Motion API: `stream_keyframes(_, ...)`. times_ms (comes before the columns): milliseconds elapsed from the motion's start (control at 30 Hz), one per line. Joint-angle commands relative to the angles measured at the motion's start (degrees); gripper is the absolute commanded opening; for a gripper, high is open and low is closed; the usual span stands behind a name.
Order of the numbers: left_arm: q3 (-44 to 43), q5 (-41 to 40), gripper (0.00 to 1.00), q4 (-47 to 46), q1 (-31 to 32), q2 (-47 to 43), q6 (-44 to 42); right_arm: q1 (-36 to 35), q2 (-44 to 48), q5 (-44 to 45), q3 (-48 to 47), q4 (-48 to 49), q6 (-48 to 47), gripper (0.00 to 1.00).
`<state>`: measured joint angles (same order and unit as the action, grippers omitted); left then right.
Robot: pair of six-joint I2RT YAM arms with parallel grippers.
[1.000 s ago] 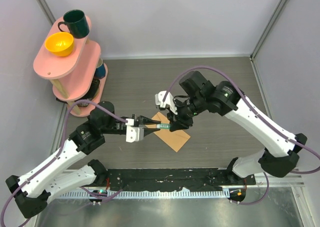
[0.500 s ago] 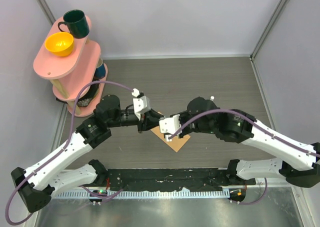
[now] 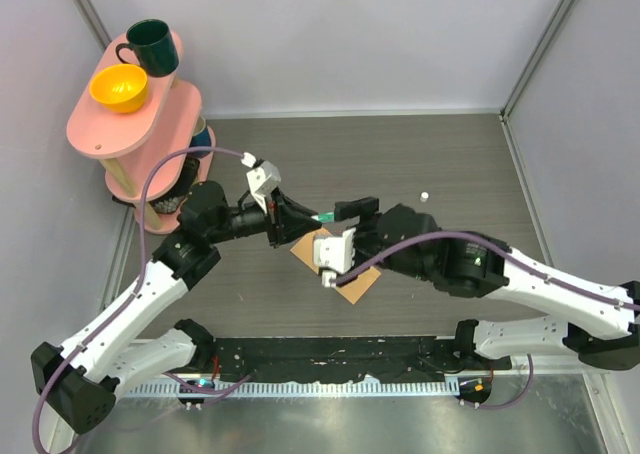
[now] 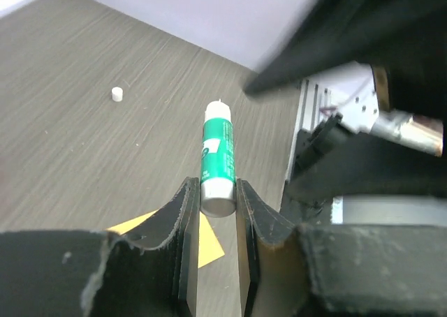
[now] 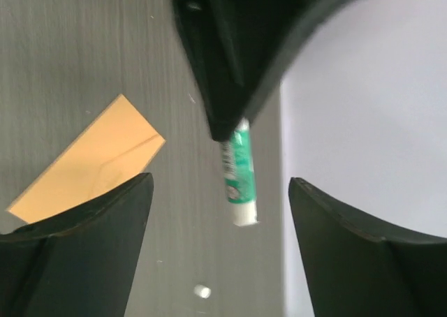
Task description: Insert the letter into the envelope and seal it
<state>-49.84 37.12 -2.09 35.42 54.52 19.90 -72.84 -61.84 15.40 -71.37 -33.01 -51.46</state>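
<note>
Right fingers (image 5: 77, 247) now apart, off glue stick (image 4: 218, 156)

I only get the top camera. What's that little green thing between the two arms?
Observer: It's a green-and-white glue stick. The left wrist view shows the left jaws pinching its bottom end.
Operator: Is the other arm grabbing it too?
Observer: No. In the right wrist view the right jaws stand wide open, one on each side of the stick, and neither touches it.
Operator: Is the envelope okay?
Observer: The right wrist view shows the tan envelope lying flat on the table, with a fold line across it, off to one side of the stick.
</note>
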Motion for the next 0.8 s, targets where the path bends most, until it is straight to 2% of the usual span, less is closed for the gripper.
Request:
stream_keyframes(0,2.29,9.97,0.0,-2.24,-0.18,-5.82,-21.16,7.96,-2.12,-14.55,-11.55,-10.61,14.79,0.87)
stream_keyframes(33,2.64,12.68,0.0,1.0,-0.18,-6.35,-30.79,9.19,-3.62,-17.65,-13.68,-13.19,18.55,0.88)
stream_keyframes(100,2.47,15.5,0.0,5.23,-0.17,-7.58,-39.37,11.05,-7.91,-22.93,-19.82,-21.16,20.69,0.88)
stream_keyframes(133,2.12,17.09,0.0,10.82,-0.09,-7.59,-50.11,11.05,-9.42,-26.61,-21.6,-23.65,22.35,0.87)
stream_keyframes(233,2.03,20.88,0.0,15.7,0.09,-8.64,-63.35,11.31,-14.77,-32.94,-27.49,-31.04,24.73,0.84)
stream_keyframes(367,1.77,20.62,0.0,17.46,0.53,-8.82,-73.56,11.84,-19.62,-39.37,-33.29,-36.06,28.42,0.82)
stream_keyframes(600,2.03,20.8,0.0,18.17,1.23,-10.13,-80.27,12.45,-21.3,-41.23,-31.64,-36.77,29.4,0.79)
stream_keyframes(767,3.17,20.45,0.0,18.08,2.37,-12.68,-81.42,13.69,-22.18,-43.26,-31.98,-36.16,31.07,0.68)
